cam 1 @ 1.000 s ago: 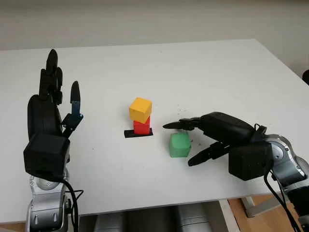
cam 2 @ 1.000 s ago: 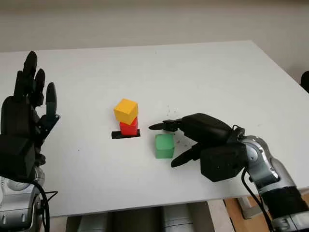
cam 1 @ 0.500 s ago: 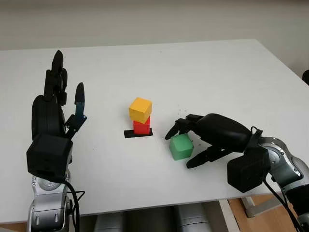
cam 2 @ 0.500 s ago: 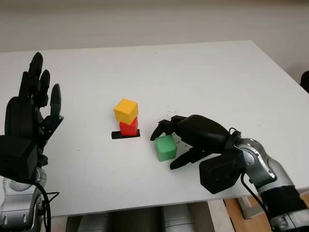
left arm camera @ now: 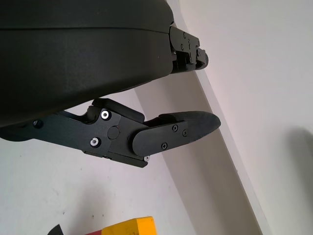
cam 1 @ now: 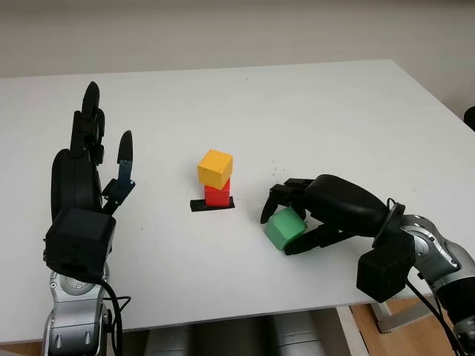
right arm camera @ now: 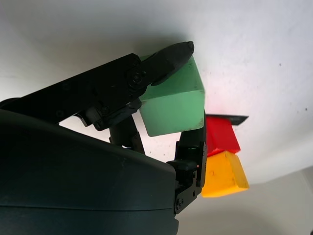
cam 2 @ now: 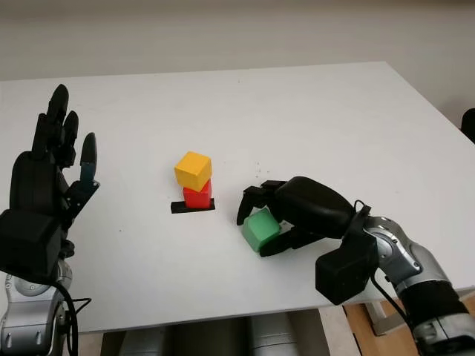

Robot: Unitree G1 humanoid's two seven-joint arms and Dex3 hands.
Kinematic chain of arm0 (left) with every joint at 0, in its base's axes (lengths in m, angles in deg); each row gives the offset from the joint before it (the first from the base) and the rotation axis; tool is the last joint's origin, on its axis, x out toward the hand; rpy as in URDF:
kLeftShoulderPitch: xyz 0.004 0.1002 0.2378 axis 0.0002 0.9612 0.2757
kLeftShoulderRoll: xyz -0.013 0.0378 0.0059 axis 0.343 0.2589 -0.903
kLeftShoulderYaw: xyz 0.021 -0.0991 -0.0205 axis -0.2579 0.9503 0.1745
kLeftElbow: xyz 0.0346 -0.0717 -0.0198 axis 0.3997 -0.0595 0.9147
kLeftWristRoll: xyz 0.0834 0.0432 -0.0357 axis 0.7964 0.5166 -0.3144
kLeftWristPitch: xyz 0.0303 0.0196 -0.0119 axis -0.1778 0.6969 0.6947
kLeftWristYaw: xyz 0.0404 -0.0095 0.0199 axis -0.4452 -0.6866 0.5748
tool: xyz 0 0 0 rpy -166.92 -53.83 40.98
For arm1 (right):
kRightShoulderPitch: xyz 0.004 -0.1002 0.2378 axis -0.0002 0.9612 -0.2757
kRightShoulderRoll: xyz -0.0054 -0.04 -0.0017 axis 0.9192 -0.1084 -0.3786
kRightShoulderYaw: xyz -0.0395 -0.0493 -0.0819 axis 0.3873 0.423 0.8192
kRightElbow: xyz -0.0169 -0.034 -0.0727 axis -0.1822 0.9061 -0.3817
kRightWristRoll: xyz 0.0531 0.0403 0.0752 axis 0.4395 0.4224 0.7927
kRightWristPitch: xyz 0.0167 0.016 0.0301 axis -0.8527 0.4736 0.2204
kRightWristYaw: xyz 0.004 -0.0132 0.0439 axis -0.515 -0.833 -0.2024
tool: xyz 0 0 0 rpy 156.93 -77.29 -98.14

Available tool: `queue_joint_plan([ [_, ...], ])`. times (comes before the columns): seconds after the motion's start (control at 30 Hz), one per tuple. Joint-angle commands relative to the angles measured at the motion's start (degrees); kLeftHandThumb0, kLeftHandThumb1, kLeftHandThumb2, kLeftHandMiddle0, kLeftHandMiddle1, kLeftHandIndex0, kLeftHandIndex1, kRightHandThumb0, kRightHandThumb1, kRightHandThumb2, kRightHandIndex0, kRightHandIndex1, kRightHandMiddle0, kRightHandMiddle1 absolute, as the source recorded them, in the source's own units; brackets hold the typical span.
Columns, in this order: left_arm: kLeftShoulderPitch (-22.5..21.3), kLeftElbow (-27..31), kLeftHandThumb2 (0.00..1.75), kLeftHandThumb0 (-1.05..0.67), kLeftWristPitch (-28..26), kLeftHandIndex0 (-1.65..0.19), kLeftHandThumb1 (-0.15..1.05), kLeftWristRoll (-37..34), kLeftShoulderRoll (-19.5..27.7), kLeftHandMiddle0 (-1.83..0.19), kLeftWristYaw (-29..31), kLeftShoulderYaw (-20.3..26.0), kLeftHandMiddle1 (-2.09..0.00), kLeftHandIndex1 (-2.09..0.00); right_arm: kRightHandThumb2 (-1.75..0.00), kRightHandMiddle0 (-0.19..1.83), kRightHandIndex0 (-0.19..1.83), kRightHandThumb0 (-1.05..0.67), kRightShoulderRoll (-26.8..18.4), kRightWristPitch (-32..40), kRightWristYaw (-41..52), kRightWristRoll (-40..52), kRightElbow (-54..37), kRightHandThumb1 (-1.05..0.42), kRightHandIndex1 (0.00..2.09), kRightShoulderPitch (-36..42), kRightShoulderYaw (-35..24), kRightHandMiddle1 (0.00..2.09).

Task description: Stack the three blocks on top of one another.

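Observation:
A yellow block (cam 1: 215, 168) sits askew on a red block (cam 1: 218, 196), which stands on a black tape mark (cam 1: 212, 205) in the middle of the white table (cam 1: 297, 111). To the right of that stack my right hand (cam 1: 286, 222) is shut on the green block (cam 1: 284, 229), which is tilted with fingers over its far side and the thumb under its near side. In the right wrist view the green block (right arm camera: 172, 108) is pinched between the fingers, with the red block (right arm camera: 220, 136) and the yellow block (right arm camera: 223, 175) beyond. My left hand (cam 1: 100, 159) is open, raised upright at the left.
The table's front edge (cam 1: 245, 315) runs just below both arms. A narrow gap of table separates the green block from the stack. The left wrist view catches a corner of the yellow block (left arm camera: 132, 228).
My right hand's fingers have closed around the green block, which has tipped and shifted slightly toward me. The left hand has sunk a little.

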Motion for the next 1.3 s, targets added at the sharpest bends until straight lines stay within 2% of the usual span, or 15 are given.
queue_joint_plan([
  [0.0,0.3,1.1,0.58,-0.50,-0.2,-0.04,1.05,0.2,-0.1,-0.11,0.0,-0.3,-0.05,-0.15,-0.05,0.41,0.39,-0.33,0.7,-0.2,0.1,2.0,0.6,-0.94,2.08,-1.9,-0.5,1.43],
  [0.1,0.4,1.1,0.57,-0.48,-0.5,-0.05,1.05,0.5,0.1,-0.12,0.0,-0.4,-0.05,-0.15,-0.05,0.41,0.40,-0.32,1.0,0.1,1.7,5.0,1.6,-0.92,1.98,-3.5,-0.7,1.44],
  [0.27,0.4,1.4,0.55,-0.48,-1.7,-0.05,1.05,1.0,0.2,-0.13,0.1,-0.7,-0.06,-0.15,-0.06,0.36,0.40,-0.29,0.2,4.8,8.7,10.5,0.4,-0.94,1.65,-6.4,-0.8,1.42],
  [0.5,0.2,2.3,0.52,-0.50,-4.7,-0.03,1.05,1.8,0.0,-0.12,0.7,-1.3,-0.05,-0.14,-0.06,0.35,0.42,-0.27,-1.2,18.4,23.8,18.3,-5.1,-0.95,1.63,-11.7,-1.2,1.42],
  [0.63,0.0,2.8,0.50,-0.51,-6.4,-0.02,1.05,2.0,-0.1,-0.10,1.1,-1.8,-0.04,-0.14,-0.06,0.40,0.48,-0.30,-1.7,24.6,29.8,19.4,-5.9,-0.95,1.43,-16.3,-1.4,1.38],
  [0.73,-0.2,2.9,0.50,-0.52,-6.9,-0.02,1.05,2.1,-0.2,-0.10,1.0,-2.1,-0.05,-0.13,-0.06,0.39,0.47,-0.30,-1.5,27.8,33.1,20.3,-4.7,-0.96,1.39,-19.9,-1.7,1.37],
  [0.87,-0.2,2.7,0.49,-0.51,-7.0,-0.03,1.05,1.9,-0.2,-0.09,1.0,-2.2,-0.05,-0.13,-0.06,0.41,0.54,-0.29,-0.8,29.3,34.1,20.8,-1.6,-0.96,1.33,-24.1,-2.4,1.34],
  [1.13,0.3,2.7,0.50,-0.50,-7.0,-0.04,1.05,2.5,-0.1,-0.10,0.8,-1.9,-0.05,-0.13,-0.06,0.38,0.53,-0.25,-0.1,32.9,33.5,20.2,0.3,-0.97,1.32,-31.4,-3.1,1.37],
  [1.27,0.3,3.1,0.49,-0.51,-7.5,-0.04,1.05,2.4,-0.2,-0.11,0.8,-1.7,-0.06,-0.13,-0.04,0.42,0.58,-0.25,1.4,30.7,31.4,19.9,3.2,-0.95,1.37,-36.0,-3.6,1.40],
])
